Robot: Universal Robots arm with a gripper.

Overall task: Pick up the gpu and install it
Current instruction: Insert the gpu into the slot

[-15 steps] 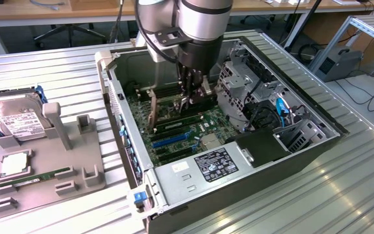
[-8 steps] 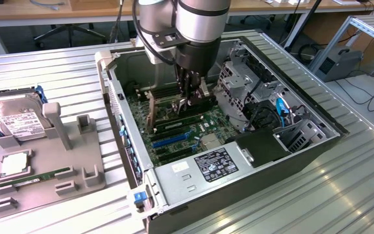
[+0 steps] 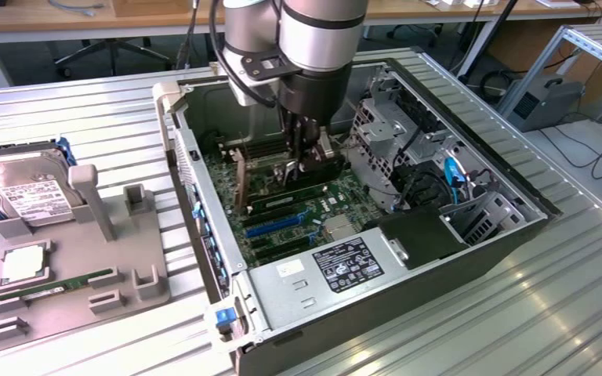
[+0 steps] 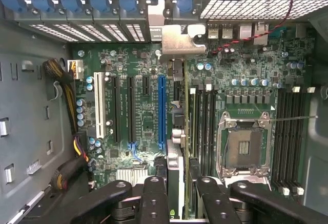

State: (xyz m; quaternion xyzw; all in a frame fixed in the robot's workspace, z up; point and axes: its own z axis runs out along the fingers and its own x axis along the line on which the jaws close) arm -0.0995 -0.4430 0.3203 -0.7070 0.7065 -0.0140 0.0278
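Observation:
My gripper (image 3: pixel 306 160) reaches down inside the open computer case (image 3: pixel 510 235), over the green motherboard (image 3: pixel 280 219). It is shut on the gpu (image 4: pixel 176 167), which stands edge-on between the two black fingers (image 4: pixel 154 198). The card's silver bracket (image 4: pixel 177 39) points at the rear slot openings of the case. The gpu runs along just beside the long blue expansion slot (image 4: pixel 162 111). I cannot tell whether its lower edge touches a slot. In the exterior view the gpu (image 3: pixel 317 168) shows as a dark plate under the wrist.
A grey fixture (image 3: pixel 71 266) at the exterior view's left holds the silver hard drive (image 3: pixel 24 192) and a green RAM stick (image 3: pixel 56 286). Inside the case are the drive cage (image 3: pixel 395 141), power supply (image 3: pixel 332 270), CPU socket (image 4: pixel 243 149) and a cable bundle (image 4: pixel 64 75).

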